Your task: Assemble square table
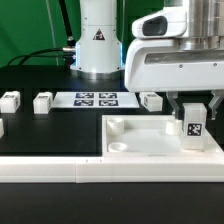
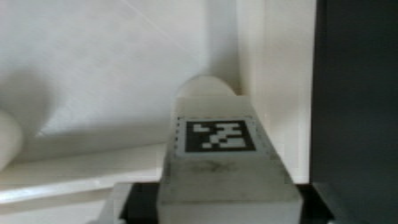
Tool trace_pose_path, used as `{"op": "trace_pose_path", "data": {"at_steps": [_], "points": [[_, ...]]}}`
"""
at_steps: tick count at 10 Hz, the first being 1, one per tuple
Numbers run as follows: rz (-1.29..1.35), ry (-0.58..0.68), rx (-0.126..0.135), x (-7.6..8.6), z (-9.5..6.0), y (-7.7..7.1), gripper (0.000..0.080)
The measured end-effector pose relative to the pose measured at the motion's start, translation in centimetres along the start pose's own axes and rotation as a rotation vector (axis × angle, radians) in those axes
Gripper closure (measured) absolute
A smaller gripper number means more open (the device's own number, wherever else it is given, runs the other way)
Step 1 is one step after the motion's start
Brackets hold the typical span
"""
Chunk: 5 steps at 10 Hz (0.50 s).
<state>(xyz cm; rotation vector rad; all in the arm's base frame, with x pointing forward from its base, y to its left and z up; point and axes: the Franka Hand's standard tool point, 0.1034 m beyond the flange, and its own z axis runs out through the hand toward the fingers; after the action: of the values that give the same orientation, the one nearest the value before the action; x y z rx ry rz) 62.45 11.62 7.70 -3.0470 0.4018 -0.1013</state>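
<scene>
Tabletop and leg held our attention first. The square slab [image 1: 140,145] lay flat on the black table [image 1: 50,135], its near edge against the white border wall [image 1: 60,172]. We judged the wall was there to stop the slab sliding while parts were pressed in. The slab's rim faced up, and a round corner socket [image 1: 117,126] showed at the end toward the exterior view's left.

Over the slab's right part the tagged leg [image 1: 193,128] stood upright with its tag facing the camera. The gripper [image 1: 194,118] pinched it, with its fingers [image 1: 176,108] on either side. In the wrist view the leg [image 2: 217,140] filled the space between them, and the slab's pale surface [image 2: 89,90] lay beside it. Whether the leg's foot touched the slab or hung just above it, we could not tell. We judged it was held upright so that its end could go straight down into a socket on that side. That socket was hidden from us by the leg and the claw.

Further out, loose legs [image 1: 42,101] waited in a row on the black table, well apart from the slab, one of them just behind its far edge. We took that spacing as room for the claw to come down around each. The marker board [image 1: 95,99] lay among them, with the arm's base [image 1: 97,45] behind it.
</scene>
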Motion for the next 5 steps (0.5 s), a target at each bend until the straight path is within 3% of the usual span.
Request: {"op": "trace_pose_path", "data": {"at_steps": [5], "points": [[0.5,0.016,-0.006,-0.07,0.08,0.0,0.0509]]}}
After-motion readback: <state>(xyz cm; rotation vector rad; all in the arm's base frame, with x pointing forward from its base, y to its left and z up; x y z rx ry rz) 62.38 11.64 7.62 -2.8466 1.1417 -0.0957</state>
